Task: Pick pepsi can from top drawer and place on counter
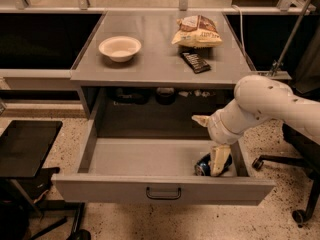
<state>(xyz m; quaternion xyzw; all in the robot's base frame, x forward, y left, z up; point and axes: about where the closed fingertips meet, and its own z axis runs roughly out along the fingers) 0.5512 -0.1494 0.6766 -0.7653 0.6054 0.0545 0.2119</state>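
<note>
The top drawer is pulled wide open below the counter. The blue pepsi can lies on its side in the drawer's front right corner. My gripper reaches down into the drawer from the right and stands right over the can, covering its middle. The can's silver end and blue side show to the left of the gripper. The white arm comes in from the right, above the drawer's right wall.
On the counter sit a white bowl, a chip bag and a dark rectangular bar. A black side table stands at the left. An office chair base is at the right.
</note>
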